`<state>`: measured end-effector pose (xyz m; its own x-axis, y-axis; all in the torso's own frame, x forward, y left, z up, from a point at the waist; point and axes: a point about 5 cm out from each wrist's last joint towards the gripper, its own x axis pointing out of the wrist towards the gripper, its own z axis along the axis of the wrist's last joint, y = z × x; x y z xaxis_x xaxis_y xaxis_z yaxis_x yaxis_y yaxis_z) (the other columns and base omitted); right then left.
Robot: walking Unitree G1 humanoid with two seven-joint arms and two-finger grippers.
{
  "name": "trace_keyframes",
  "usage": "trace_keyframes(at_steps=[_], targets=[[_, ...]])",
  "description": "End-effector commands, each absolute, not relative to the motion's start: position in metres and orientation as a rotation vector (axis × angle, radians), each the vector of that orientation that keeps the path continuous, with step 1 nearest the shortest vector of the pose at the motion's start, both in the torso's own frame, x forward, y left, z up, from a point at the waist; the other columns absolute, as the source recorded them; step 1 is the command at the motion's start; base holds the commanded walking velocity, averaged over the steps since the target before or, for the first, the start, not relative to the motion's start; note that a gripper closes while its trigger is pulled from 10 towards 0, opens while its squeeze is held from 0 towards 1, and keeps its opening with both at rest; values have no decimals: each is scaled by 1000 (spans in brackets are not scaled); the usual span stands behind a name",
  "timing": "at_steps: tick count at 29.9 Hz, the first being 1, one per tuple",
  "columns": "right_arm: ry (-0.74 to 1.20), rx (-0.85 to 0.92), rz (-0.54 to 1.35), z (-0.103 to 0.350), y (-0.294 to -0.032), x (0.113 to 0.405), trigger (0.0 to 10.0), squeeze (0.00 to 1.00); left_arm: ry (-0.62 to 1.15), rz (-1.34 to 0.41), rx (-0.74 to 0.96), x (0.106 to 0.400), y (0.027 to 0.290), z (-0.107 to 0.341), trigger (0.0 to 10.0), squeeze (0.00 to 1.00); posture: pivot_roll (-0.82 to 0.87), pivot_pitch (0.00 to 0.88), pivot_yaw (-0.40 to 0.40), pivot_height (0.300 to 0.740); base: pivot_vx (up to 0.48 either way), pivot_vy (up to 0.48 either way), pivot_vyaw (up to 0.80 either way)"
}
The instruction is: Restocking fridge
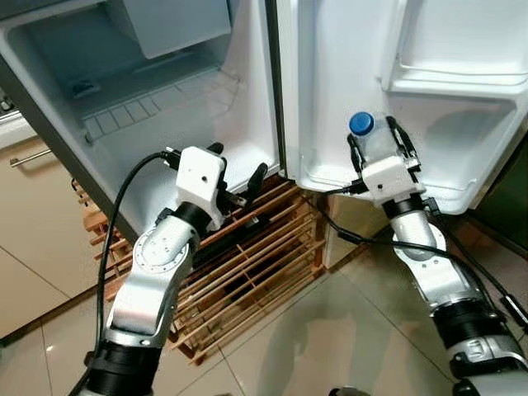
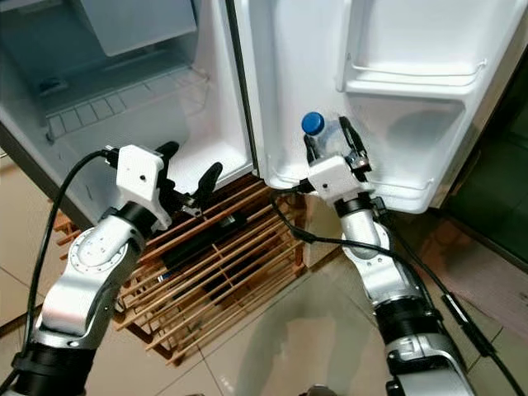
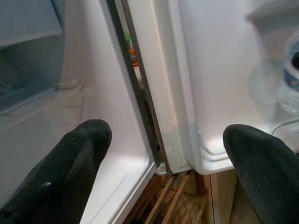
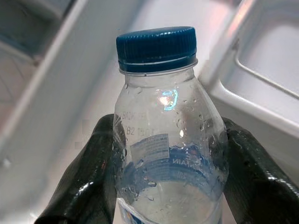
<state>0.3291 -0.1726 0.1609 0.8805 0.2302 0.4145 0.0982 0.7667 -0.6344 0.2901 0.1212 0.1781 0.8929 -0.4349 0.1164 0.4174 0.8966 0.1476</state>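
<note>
Left gripper is spread wide with nothing in it, hanging by the fridge's bottom edge above a wooden rack. Right gripper is clamped around a blue-capped water bottle, holding it upright at the lowest door shelf.

A slatted wooden rack lies on the glossy beige tiled floor at the centre of the head view, while a beige cabinet front with a metal bar handle stands at about nine o'clock.
</note>
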Motion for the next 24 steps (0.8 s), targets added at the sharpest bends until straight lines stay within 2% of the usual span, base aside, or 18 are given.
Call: trace_keyframes(at_steps=[1,12,15,17,24], targets=[[-523,-740,64,168,-170,333,10000,0,-141,-443,124,289,126,180,10000,0,77,41,167,740,0,0,0],[-345,-797,-32,154,-175,351,10000,0,-108,-454,107,290,125,177,10000,0,56,23,163,740,0,0,0],[-259,-657,-92,153,-174,358,10000,0,-99,-457,102,291,125,176,10000,0,56,16,159,740,0,0,0],[-203,-490,-128,153,-174,362,10000,0,-96,-456,99,292,124,176,10000,0,58,12,158,740,0,0,0],[-162,-301,-176,157,-181,368,10000,0,-93,-455,99,292,124,176,10000,0,62,10,152,740,0,0,0]])
